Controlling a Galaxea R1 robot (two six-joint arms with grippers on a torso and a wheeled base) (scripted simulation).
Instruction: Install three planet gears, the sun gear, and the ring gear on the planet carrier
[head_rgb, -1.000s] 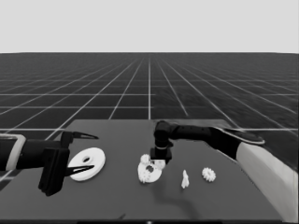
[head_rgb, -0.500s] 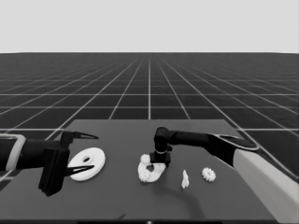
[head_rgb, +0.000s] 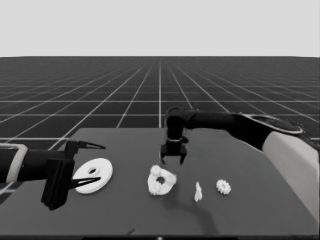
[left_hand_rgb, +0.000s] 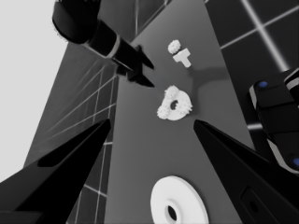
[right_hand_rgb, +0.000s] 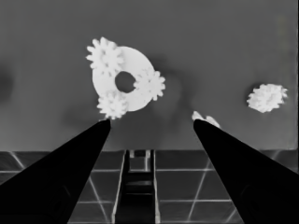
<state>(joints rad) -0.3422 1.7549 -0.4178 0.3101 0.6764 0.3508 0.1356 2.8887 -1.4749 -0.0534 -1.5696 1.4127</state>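
The smaller round part (head_rgb: 161, 181) lies mid-table with three small gears on it; the right wrist view shows them around the hole of the smaller round part (right_hand_rgb: 122, 70). My right gripper (head_rgb: 172, 162) hangs open just above and behind it, its fingers (right_hand_rgb: 70, 158) holding nothing. A loose gear (head_rgb: 223, 187) lies to the right. The larger round part (head_rgb: 93, 176) rests flat at the table's left end, under my waiting left gripper (head_rgb: 100, 163), which is open and not holding it.
A thin white piece (head_rgb: 198, 191) lies between the smaller round part and the loose gear, and shows beside one right finger as the thin white piece (right_hand_rgb: 205, 119). The right arm's pale grey part (head_rgb: 295, 165) fills the lower right corner.
The right gripper dipped onto the smaller round part, then lifted up and back from it with open, empty fingers. The left arm has not moved.
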